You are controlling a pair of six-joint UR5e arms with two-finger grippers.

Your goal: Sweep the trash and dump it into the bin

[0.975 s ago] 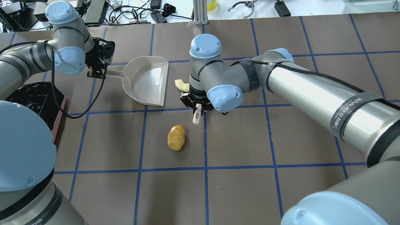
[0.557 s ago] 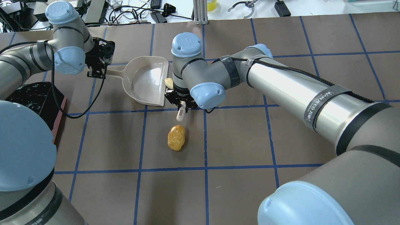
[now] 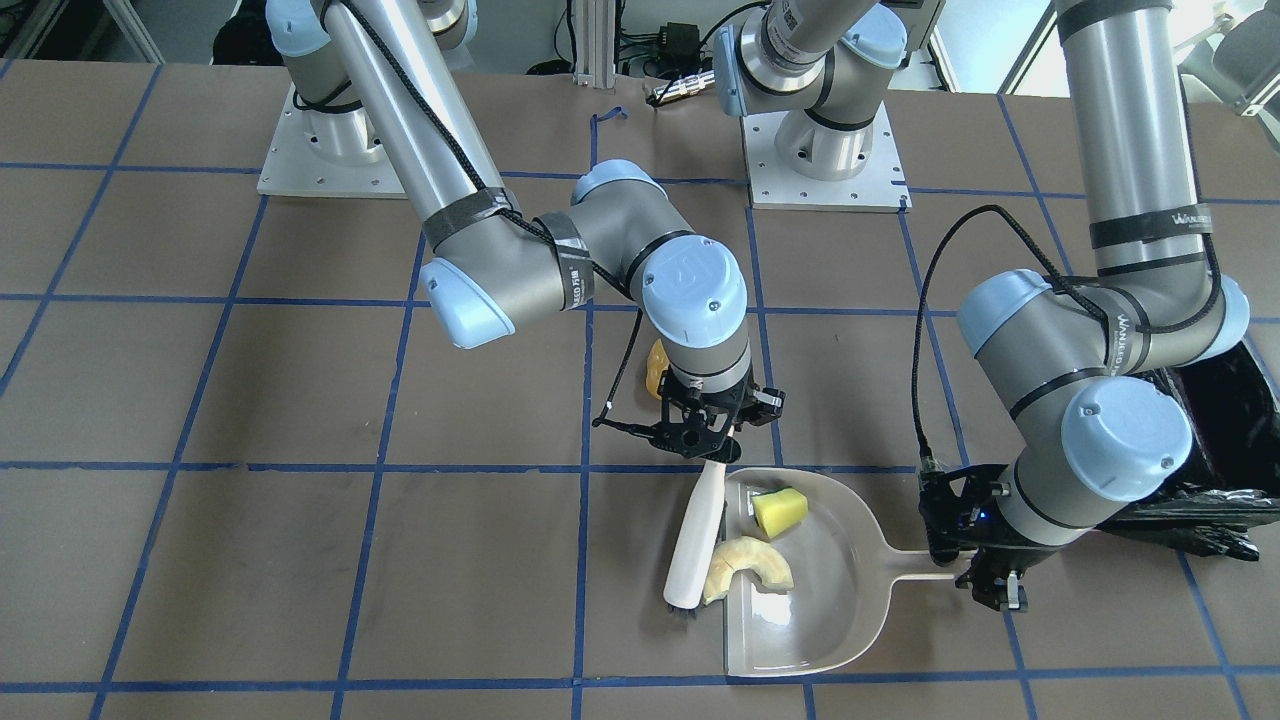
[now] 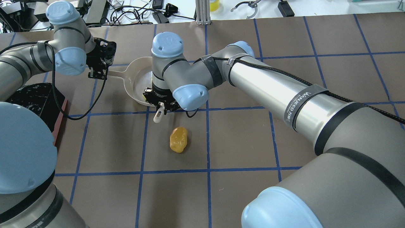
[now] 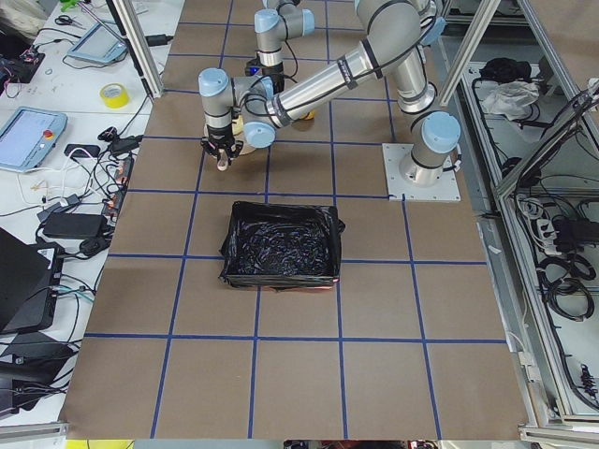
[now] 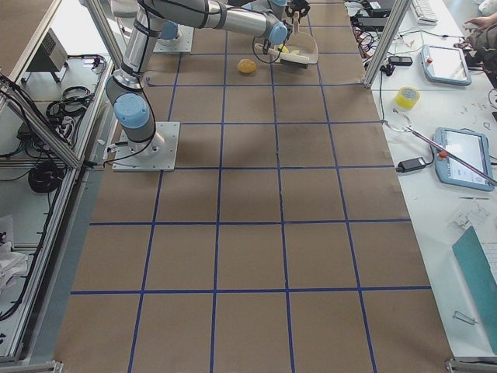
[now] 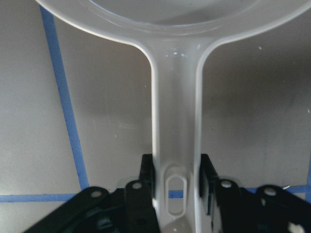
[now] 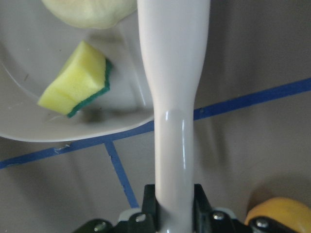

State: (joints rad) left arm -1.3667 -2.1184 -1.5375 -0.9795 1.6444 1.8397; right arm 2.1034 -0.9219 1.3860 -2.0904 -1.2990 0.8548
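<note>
Brush of white plastic point(image 3: 695, 530) is clenched by the right jaws, the handle of the translucent grey-white dustpan point(image 3: 820, 610) by the left jaws.

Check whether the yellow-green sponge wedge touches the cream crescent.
Apart: the front-facing view shows bare dustpan floor between sponge wedge and cream crescent.

My right gripper point(image 3: 712, 452) is clamped on the handle end of the white brush point(image 3: 693, 535). The brush runs from it toward the camera, bristles down at the bench point(image 3: 300, 550). The dustpan point(image 3: 820, 620) lies just beside the brush. Inside it, the sponge point(image 3: 779, 508) sits close to that gripper. The crescent point(image 3: 748, 566) is farther out at the open edge, against the brush. The lump point(image 3: 655, 368) peeks out behind that gripper's wrist. My left gripper point(image 3: 978, 575) is clamped on the dustpan's handle, and the bin point(image 3: 1240, 400) is just behind it, partly hidden by the arm.
</note>
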